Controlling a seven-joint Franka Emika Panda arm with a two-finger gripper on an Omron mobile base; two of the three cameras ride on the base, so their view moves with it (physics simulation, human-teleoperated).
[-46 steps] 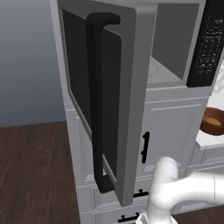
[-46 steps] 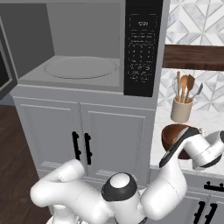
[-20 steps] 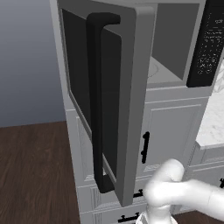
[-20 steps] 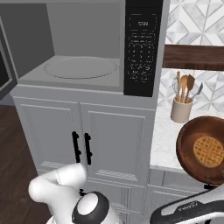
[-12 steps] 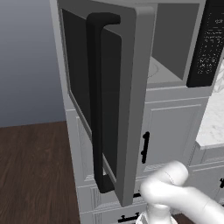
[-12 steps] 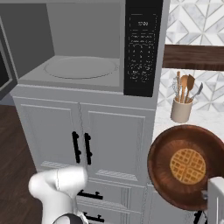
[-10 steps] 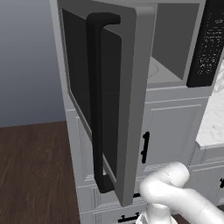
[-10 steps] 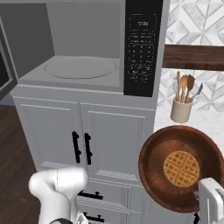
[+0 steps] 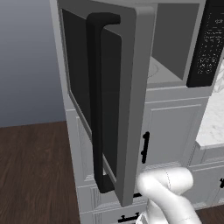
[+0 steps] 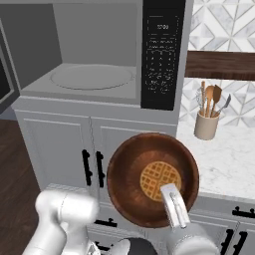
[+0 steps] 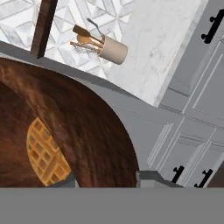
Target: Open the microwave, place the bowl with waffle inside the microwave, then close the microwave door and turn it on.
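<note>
The grey microwave (image 10: 94,35) stands with its cavity showing, a round turntable (image 10: 92,77) on its floor and the black keypad strip (image 10: 160,55) at the right. The microwave door (image 9: 133,87) is swung wide out to the left, its black bar handle (image 9: 97,100) facing the camera. My gripper (image 10: 169,195) is shut on the rim of the reddish-brown bowl (image 10: 129,179), held in the air below and in front of the keypad. The waffle (image 10: 159,180) lies flat inside. In the hand view, bowl (image 11: 83,131) and waffle (image 11: 43,153) sit just above the gripper (image 11: 107,180).
A beige utensil holder (image 10: 206,124) stands on the marble counter (image 10: 224,164) to the right, under a dark wooden shelf (image 10: 219,64). Grey cabinets with short black handles (image 10: 93,168) lie below the microwave. Dark wood floor (image 9: 35,175) spreads left of the open door.
The bowl with the waffle has been lifted off the counter and carried left in the right base view, from in front of the counter to below the keypad. The door has not moved.
</note>
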